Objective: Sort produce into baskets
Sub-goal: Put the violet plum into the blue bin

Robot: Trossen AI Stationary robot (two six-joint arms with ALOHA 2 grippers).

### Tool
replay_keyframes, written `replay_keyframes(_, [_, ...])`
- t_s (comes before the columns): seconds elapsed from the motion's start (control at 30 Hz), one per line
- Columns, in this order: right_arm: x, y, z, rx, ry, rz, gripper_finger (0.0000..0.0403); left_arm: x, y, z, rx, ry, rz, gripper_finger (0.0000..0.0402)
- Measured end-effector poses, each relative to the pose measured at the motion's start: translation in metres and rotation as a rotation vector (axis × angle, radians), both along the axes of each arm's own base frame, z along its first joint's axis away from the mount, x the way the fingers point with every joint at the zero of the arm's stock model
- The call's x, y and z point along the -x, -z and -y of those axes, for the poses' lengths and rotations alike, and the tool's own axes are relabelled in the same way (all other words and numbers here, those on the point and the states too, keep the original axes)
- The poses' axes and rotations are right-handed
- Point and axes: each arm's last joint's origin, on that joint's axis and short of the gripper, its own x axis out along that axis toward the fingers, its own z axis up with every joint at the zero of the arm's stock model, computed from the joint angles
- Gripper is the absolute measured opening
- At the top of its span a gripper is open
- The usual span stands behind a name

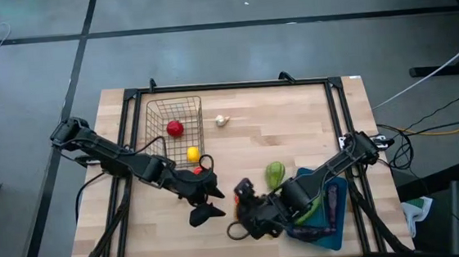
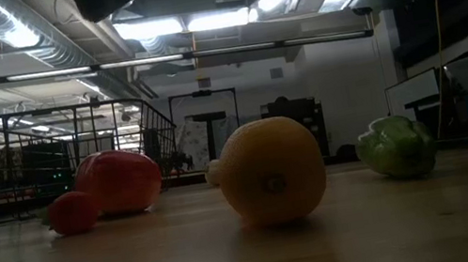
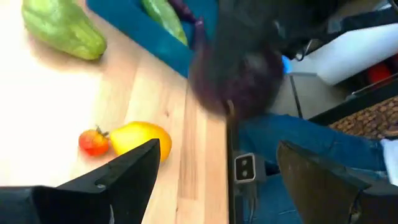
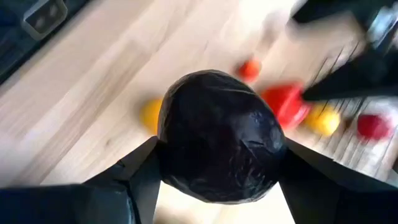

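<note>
My right gripper [image 1: 248,213] [image 4: 217,180] is shut on a dark purple eggplant [image 4: 217,143] above the table's near middle. The eggplant also shows blurred in the left wrist view [image 3: 236,81]. My left gripper [image 1: 210,200] [image 3: 217,180] is open and empty just left of it. An orange [image 2: 271,170], a small tomato [image 2: 72,213], a big red tomato [image 2: 119,182] and a green pepper [image 1: 275,174] lie on the table. The wire basket [image 1: 152,122] holds a tomato [image 1: 174,129] and a lemon [image 1: 192,153]. The teal tray [image 1: 340,218] holds a cucumber [image 3: 165,18]. My right gripper pinches the eggplant's round body between its two fingers, one on each wide side [image 4: 163,149]. The fingers come from above, pointing down. The eggplant is lifted clear of the table, and the wood shows below it.
A white garlic [image 1: 222,120] lies right of the basket, toward the far edge. The tray sits at the table's near right corner, under my right arm. Black frame rails [image 1: 340,120] run along the table's edges. Bare wood lies in the far right part.
</note>
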Motion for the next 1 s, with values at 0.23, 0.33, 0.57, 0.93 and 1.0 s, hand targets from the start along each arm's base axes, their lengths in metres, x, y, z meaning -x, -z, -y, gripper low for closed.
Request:
replay_keyframes(0.23, [0.023,0.007,0.002,-0.003,0.184,-0.189,0.0262,0.001,0.002,-0.001,-0.013,0.008,-0.025,0.0317])
replay_keyframes(0.33, [0.038,0.009,0.000,0.022,0.272,-0.284,0.0262,0.002,0.003,-0.001,-0.033,0.023,-0.031,0.0317])
replay_keyframes(0.57, [0.061,0.011,-0.022,0.002,0.377,-0.326,0.0262,0.003,0.003,0.000,-0.063,0.047,-0.019,0.0317])
replay_keyframes(0.93, [0.122,0.061,-0.072,0.037,0.597,-0.434,0.0262,0.003,0.003,0.000,-0.118,0.086,0.002,0.0317])
replay_keyframes(1.0, [0.133,0.070,-0.077,0.053,0.636,-0.444,0.0262,0.003,0.003,0.000,-0.131,0.095,0.008,0.0317])
